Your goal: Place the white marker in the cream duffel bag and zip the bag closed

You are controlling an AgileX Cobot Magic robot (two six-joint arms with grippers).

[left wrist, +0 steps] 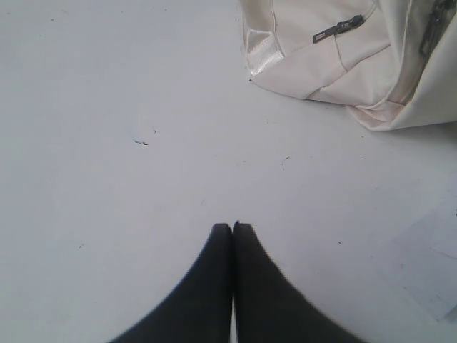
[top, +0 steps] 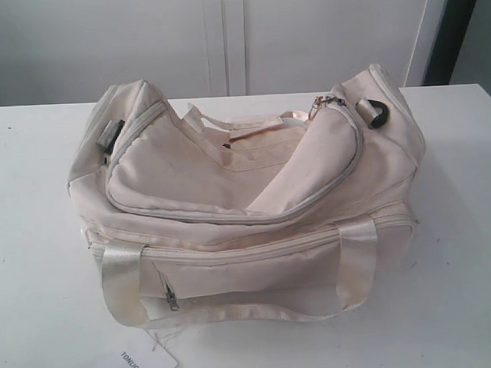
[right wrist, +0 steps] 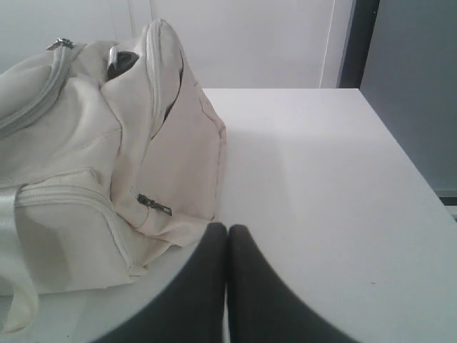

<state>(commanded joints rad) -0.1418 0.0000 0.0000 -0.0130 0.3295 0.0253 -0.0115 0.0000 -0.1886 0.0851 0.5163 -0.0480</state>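
The cream duffel bag [top: 254,208] lies in the middle of the white table [top: 38,264], its top flap sagging inward. The curved top zipper runs round the flap, and its pull [top: 317,103] sits at the back right end. The white marker is out of view in every frame. My left gripper [left wrist: 233,226] is shut and empty, high over bare table a little way off one end of the bag [left wrist: 335,64]. My right gripper [right wrist: 227,227] is shut and empty too, just beside the other end of the bag [right wrist: 71,143]. Neither gripper shows in the exterior view.
A white paper tag [top: 147,365] with black print lies at the table's front edge, below the bag's front pocket zip [top: 172,300]. The table's right edge [right wrist: 407,164] drops off near my right gripper. A white wall stands behind the table.
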